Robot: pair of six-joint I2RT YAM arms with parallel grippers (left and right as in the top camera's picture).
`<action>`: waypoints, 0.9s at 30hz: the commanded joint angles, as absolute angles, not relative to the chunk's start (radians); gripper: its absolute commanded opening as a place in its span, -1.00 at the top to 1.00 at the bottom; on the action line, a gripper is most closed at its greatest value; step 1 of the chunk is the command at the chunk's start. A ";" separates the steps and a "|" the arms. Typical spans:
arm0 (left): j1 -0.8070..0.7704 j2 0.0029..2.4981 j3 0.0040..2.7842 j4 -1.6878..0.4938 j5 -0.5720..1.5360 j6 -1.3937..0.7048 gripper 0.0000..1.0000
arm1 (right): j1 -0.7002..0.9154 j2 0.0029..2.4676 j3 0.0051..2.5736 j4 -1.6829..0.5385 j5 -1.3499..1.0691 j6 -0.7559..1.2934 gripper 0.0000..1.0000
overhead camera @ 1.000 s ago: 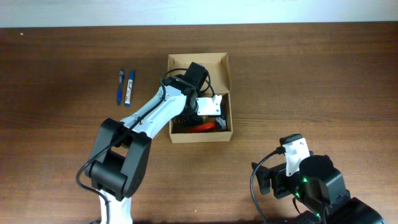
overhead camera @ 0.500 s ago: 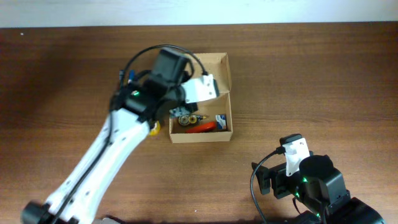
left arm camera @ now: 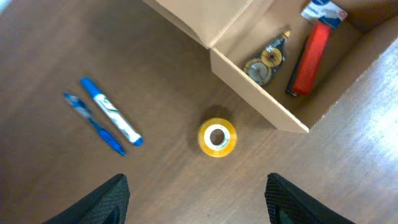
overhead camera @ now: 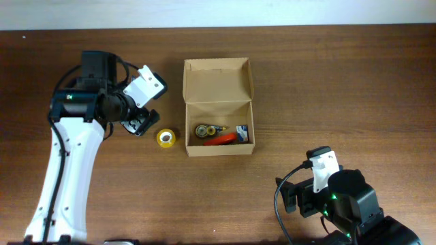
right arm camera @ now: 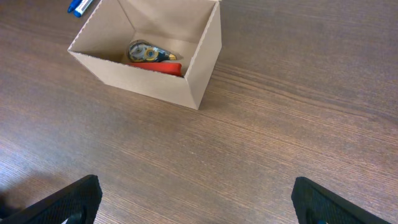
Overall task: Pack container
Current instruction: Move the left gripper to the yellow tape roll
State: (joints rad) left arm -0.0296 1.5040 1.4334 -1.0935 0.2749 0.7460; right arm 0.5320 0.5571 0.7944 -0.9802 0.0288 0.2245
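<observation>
The container (overhead camera: 218, 88) is an open brown cardboard box at the table's middle, its flap lid raised at the back. It holds a correction-tape dispenser (overhead camera: 205, 130), a red item (overhead camera: 220, 139) and a small blue-and-white item (overhead camera: 242, 129). It also shows in the left wrist view (left arm camera: 261, 93) and the right wrist view (right arm camera: 199, 74). A yellow tape roll (overhead camera: 165, 138) lies just left of the box, also in the left wrist view (left arm camera: 217, 137). Two blue pens (left arm camera: 102, 121) lie further left. My left gripper (overhead camera: 139, 124) is open and empty, above the table left of the roll. My right gripper (overhead camera: 300, 197) is open and empty, front right.
The table is dark brown wood. Its far edge meets a white wall at the top of the overhead view (overhead camera: 272, 13). The right arm's base (overhead camera: 347, 204) fills the front right corner.
My left arm has pulled out of the box and swung left, above the pens and the tape roll. The box's contents now show. The right arm has not moved.
</observation>
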 commanded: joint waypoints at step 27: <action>-0.030 1.893 1.303 -0.889 0.133 0.507 -0.50 | 0.537 0.551 0.793 -0.980 0.038 0.220 -0.98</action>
